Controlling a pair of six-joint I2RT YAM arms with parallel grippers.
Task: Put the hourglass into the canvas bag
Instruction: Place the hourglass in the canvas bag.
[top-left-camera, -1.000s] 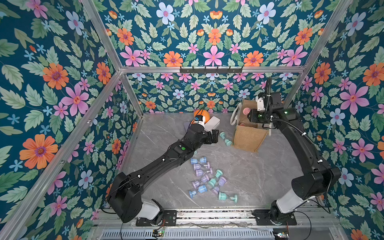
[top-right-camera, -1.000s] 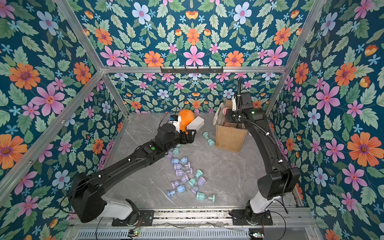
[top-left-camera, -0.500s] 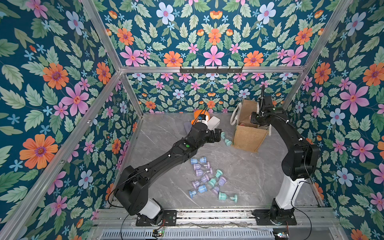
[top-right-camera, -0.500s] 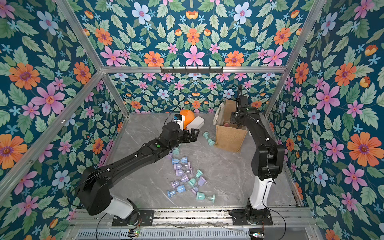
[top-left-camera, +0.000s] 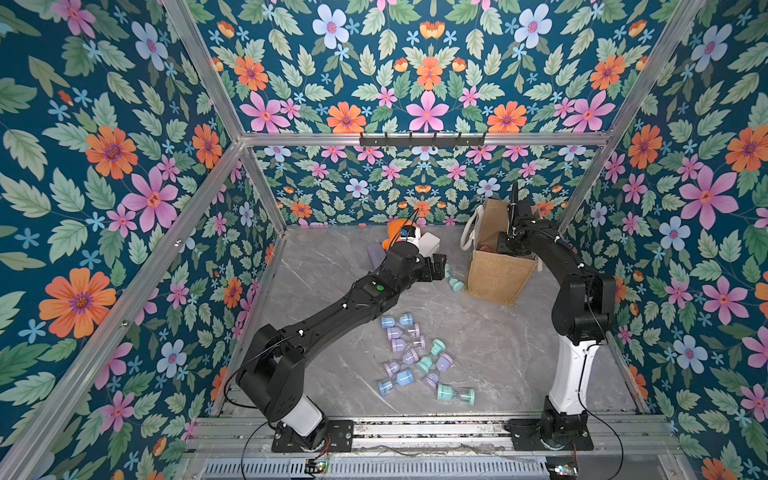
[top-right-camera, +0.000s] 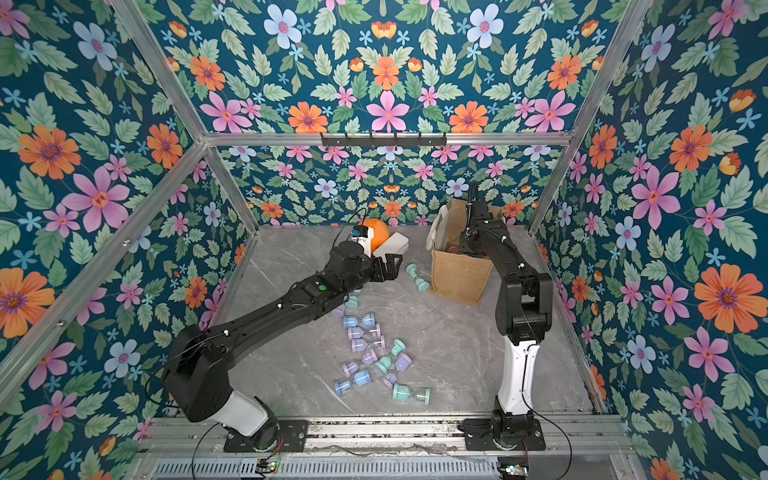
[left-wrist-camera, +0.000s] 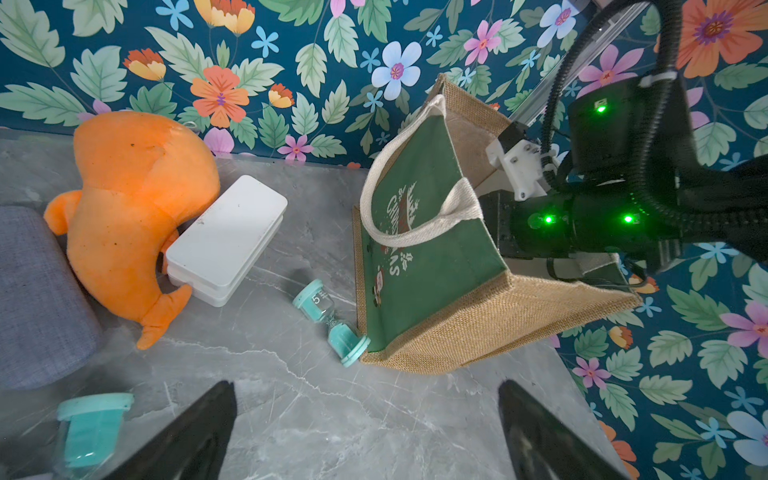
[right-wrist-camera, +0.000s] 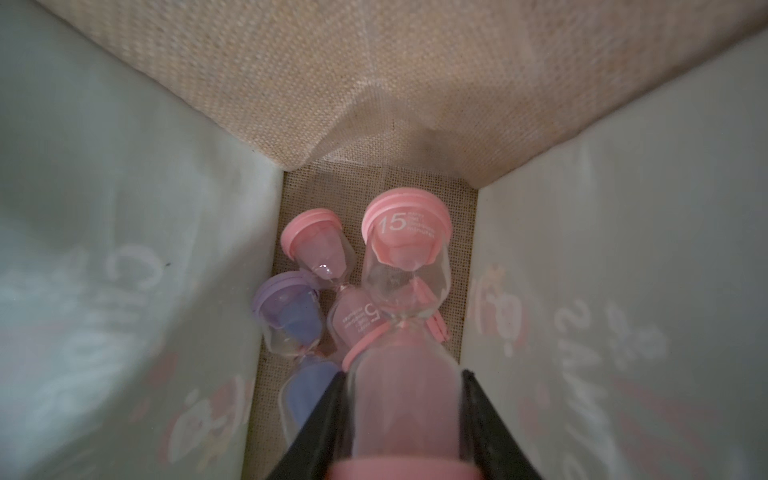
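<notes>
The canvas bag (top-left-camera: 496, 276) (top-right-camera: 457, 278) (left-wrist-camera: 478, 316) stands open at the back right of the floor. My right gripper (right-wrist-camera: 402, 374) is down inside it, shut on a pink hourglass (right-wrist-camera: 403, 399) marked 15, just above the bag's bottom. In both top views the bag hides those jaws; only the wrist (top-left-camera: 510, 245) shows at the rim. A small pink hourglass (right-wrist-camera: 318, 245) and a purple one (right-wrist-camera: 291, 311) lie on the bag's bottom. My left gripper (left-wrist-camera: 365, 386) (top-left-camera: 438, 266) hangs open over bare floor, a little short of a teal hourglass (left-wrist-camera: 330, 322) (top-left-camera: 453, 280) lying against the bag's foot.
Several blue, purple and teal hourglasses (top-left-camera: 415, 357) lie scattered mid-floor. An orange plush (left-wrist-camera: 133, 199), a white box (left-wrist-camera: 226, 237) and a grey cushion (left-wrist-camera: 37, 291) sit by the back wall. Another teal hourglass (left-wrist-camera: 91, 428) lies beside my left finger. Flowered walls close three sides.
My right arm has folded and lowered its gripper, with the pink hourglass, down into the bag. My left arm has reached slightly farther toward the bag.
</notes>
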